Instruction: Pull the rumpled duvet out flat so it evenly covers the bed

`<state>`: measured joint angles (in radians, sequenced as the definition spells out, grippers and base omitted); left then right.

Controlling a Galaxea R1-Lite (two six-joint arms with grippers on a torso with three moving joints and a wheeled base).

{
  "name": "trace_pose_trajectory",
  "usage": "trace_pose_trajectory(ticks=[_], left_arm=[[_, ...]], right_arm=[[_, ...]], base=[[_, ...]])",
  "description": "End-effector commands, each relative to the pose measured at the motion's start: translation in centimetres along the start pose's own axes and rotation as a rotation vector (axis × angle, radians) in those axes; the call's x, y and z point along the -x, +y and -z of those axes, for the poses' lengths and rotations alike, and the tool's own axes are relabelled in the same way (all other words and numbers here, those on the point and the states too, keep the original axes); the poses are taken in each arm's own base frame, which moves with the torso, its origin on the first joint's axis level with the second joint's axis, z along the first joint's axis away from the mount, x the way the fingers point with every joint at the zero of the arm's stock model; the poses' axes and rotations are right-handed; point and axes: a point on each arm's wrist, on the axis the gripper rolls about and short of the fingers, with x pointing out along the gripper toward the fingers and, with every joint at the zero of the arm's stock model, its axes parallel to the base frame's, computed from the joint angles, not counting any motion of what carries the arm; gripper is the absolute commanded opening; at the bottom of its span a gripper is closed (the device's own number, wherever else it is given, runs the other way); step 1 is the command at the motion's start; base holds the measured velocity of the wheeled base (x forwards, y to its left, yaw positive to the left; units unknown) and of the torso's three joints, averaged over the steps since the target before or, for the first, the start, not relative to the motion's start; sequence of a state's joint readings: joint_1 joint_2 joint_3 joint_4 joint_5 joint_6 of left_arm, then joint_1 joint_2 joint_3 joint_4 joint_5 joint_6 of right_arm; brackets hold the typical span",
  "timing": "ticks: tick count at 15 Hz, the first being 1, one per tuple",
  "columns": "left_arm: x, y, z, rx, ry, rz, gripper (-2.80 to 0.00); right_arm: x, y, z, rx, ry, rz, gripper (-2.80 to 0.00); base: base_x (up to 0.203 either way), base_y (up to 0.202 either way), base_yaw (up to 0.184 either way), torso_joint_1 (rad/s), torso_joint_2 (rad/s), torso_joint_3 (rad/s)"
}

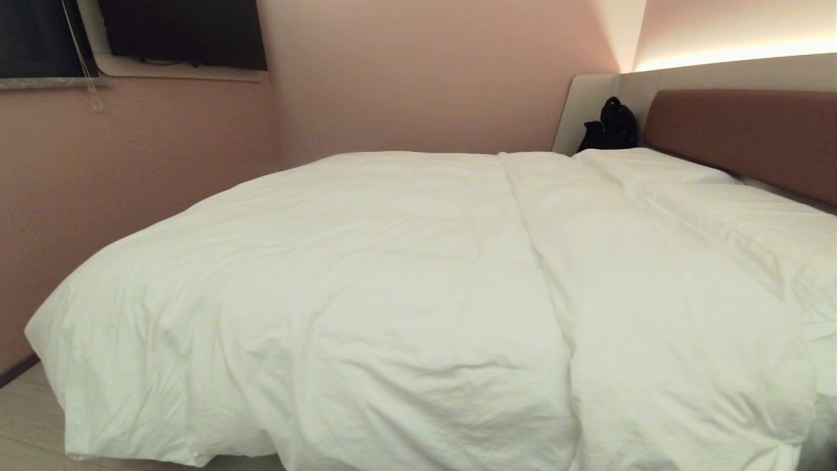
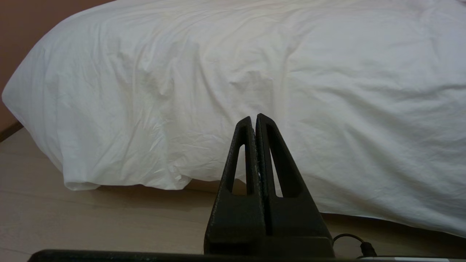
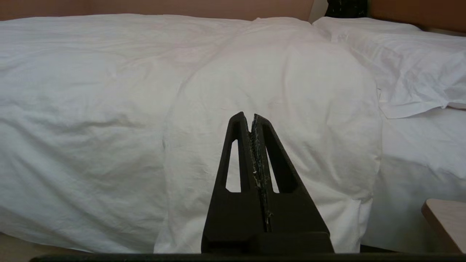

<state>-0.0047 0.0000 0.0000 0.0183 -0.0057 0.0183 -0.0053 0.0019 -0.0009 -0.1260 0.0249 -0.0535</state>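
The puffy white duvet (image 1: pixel 366 281) lies spread over the bed, its near edge hanging down to the floor. A folded band (image 1: pixel 588 275) runs across it toward the pillows (image 1: pixel 654 167). The brown headboard (image 1: pixel 745 134) of the bed is at the right. Neither arm shows in the head view. My left gripper (image 2: pixel 253 118) is shut and empty, held off the draped duvet (image 2: pixel 218 72) near the bed's foot corner. My right gripper (image 3: pixel 247 116) is shut and empty too, facing the folded band (image 3: pixel 276 83) on the bed's side, apart from it.
Pink walls close in behind and to the left of the bed. A black bag (image 1: pixel 611 125) sits by the headboard. Pale wood floor (image 2: pixel 91 222) lies in front of the bed. A light wooden corner (image 3: pixel 446 218) juts in near the right gripper. A pillowcase (image 3: pixel 411 72) overhangs the sheeted mattress.
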Motion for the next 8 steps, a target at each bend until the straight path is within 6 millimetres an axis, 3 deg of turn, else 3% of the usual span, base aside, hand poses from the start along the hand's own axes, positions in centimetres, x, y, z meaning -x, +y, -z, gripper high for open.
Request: trace_pose_trajectory(ticks=[1, 8], left_arm=[[0.0, 0.0, 0.0, -0.002, 0.0, 0.0, -2.8], [0.0, 0.0, 0.0, -0.002, 0.0, 0.0, -2.8]], right_arm=[[0.01, 0.02, 0.49, -0.036, 0.046, 0.0, -2.8], [0.05, -0.05, 0.89, -0.094, 0.084, 0.044, -2.8]], base=[[0.0, 0.0, 0.0, 0.0, 0.0, 0.0], [0.0, 0.0, 0.0, 0.0, 0.0, 0.0]])
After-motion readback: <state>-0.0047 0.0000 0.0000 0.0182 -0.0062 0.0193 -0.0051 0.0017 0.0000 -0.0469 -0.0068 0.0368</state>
